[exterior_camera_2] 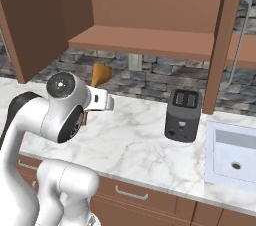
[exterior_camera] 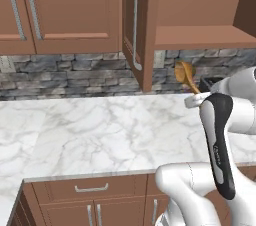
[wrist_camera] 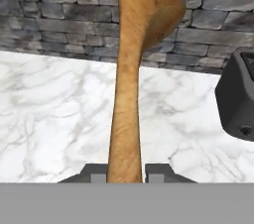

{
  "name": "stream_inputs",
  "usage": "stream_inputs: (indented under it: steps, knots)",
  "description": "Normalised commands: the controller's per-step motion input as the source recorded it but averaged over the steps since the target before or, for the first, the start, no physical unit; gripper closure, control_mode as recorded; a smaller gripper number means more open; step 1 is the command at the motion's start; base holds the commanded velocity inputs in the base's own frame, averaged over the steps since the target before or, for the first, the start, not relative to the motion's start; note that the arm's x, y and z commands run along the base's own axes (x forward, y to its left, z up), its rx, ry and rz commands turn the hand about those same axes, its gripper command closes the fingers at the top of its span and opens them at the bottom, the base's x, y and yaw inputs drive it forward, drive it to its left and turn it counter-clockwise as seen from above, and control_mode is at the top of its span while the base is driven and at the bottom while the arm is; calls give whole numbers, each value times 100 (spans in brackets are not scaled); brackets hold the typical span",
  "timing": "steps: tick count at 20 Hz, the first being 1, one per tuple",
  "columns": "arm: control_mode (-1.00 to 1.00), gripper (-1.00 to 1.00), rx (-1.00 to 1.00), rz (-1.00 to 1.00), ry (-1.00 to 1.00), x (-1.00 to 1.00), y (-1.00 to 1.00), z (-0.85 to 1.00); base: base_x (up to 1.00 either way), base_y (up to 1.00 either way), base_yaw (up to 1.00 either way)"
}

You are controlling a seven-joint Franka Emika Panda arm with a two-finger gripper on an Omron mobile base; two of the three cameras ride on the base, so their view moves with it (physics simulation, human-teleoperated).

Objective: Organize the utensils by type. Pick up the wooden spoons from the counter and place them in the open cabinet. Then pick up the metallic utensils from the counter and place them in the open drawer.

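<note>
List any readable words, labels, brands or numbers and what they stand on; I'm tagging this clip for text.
No text can be read.
Dark arm cover: faint pale marks run along it in the left base view, too small and blurred to read.
Toaster, wooden spoon, open cabinet, counter: no lettering on them.

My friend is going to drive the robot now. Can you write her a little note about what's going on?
Gripper: shut on the large wooden spoon, held by its handle, bowl end up, in the air above the counter.
Open cabinet: its shelf looks bare, just above the spoon.
Toaster sits on the counter to the right.
Done: spoon picked up.
Left: put it on the shelf.
</note>
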Motion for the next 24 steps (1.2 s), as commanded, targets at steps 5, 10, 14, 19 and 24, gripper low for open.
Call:
stream_inputs:
  steps: [5,10,14,19,24]
  knots:
    - [-100,100,-1,-18,-16,0,-9,75,0,0,0]
    - [-100,100,-1,-19,-18,0,-10,83,0,0,0]
    - [-100,100,3,-16,-14,11,-19,69,0,0,0]
    - [-100,100,10,-21,-4,33,-21,34,0,0,0]
    - [-100,100,19,-15,-4,42,-18,23,0,0,0]
